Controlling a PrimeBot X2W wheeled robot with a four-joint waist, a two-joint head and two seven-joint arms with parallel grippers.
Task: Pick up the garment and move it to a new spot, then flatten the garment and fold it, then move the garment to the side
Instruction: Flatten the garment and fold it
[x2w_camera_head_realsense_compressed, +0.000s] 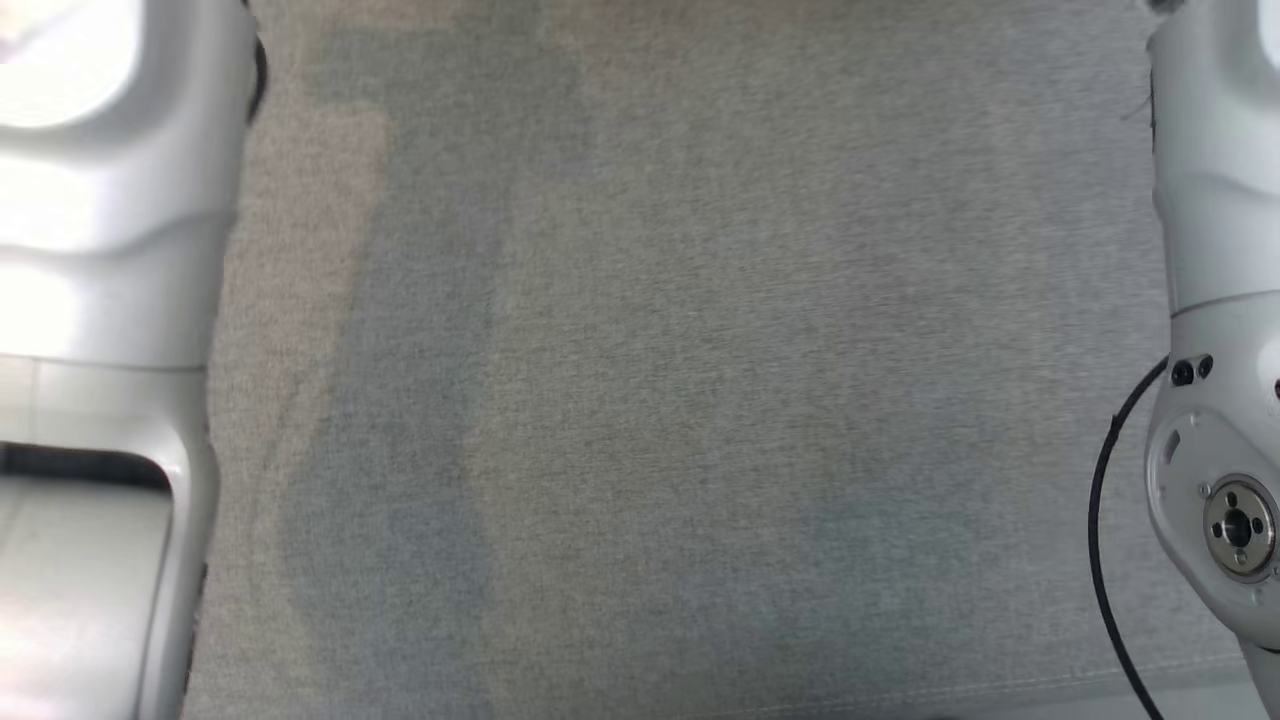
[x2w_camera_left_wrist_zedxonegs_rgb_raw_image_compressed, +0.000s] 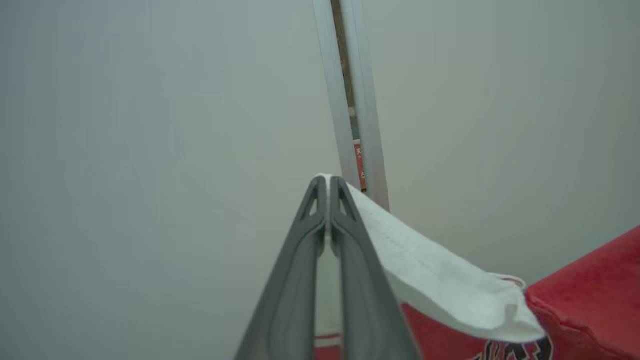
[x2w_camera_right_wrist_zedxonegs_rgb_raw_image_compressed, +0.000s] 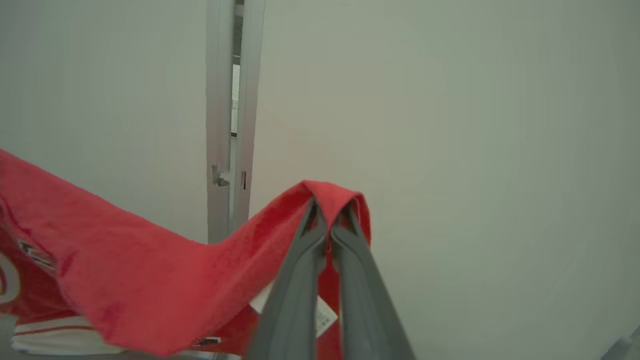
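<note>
Closest on my left wrist feed, the left end effector (x2w_camera_left_wrist_zedxonegs_rgb_raw_image_compressed: 328, 186) is pinched tight on a white hemmed edge of the garment (x2w_camera_left_wrist_zedxonegs_rgb_raw_image_compressed: 440, 280), which sags toward its red body at lower right. My right end effector (x2w_camera_right_wrist_zedxonegs_rgb_raw_image_compressed: 328, 220) is clamped over a red fold, with cloth draping off to the left. Behind both stands a pale wall (x2w_camera_left_wrist_zedxonegs_rgb_raw_image_compressed: 150, 150) with a narrow metal-framed slot (x2w_camera_right_wrist_zedxonegs_rgb_raw_image_compressed: 232, 125). On the head feed, my left forearm (x2w_camera_head_realsense_compressed: 100, 250) and right forearm (x2w_camera_head_realsense_compressed: 1220, 300) flank a grey woven surface (x2w_camera_head_realsense_compressed: 650, 400).
</note>
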